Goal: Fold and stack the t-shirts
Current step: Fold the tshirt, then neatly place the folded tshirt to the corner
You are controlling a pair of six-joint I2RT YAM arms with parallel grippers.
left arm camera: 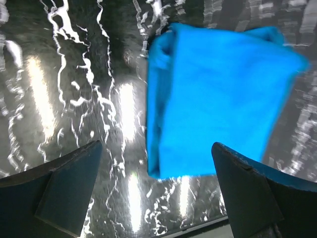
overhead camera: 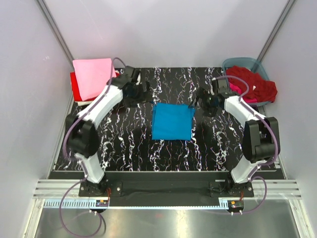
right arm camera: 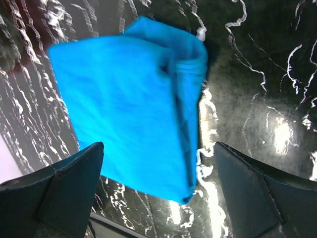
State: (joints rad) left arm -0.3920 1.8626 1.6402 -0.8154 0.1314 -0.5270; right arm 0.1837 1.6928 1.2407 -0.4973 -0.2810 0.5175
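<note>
The turquoise t-shirt point(overhead camera: 172, 122) lies in the middle of the surface point(overhead camera: 124, 148) as a neat rectangle, several layers thick, with the doubled edges showing along one side in both wrist views. The left gripper point(left arm camera: 156, 153) hangs just off its far-left corner and the right gripper point(right arm camera: 158, 148) just off its far-right corner. Each has its fingers spread wide and holds nothing.

At the far-left corner a folded pink t-shirt point(overhead camera: 93, 77) sits on top of a red t-shirt point(overhead camera: 74, 87). That looks like the stack. At the far-right corner a plastic tub point(overhead camera: 237, 62) holds a crumpled dark red t-shirt point(overhead camera: 255, 84), with a bit of magenta cloth point(overhead camera: 249, 99) showing beneath it.

The folding of the turquoise shirt looks finished, so the step in hand is probably moving it onto the stack. That would call for pinching the bundle through all its layers at one edge. It then needs carrying level to the far-left corner, so the fold does not fall open, and laying square on the pink one. The shirts in the tub are not yet folded.
</note>
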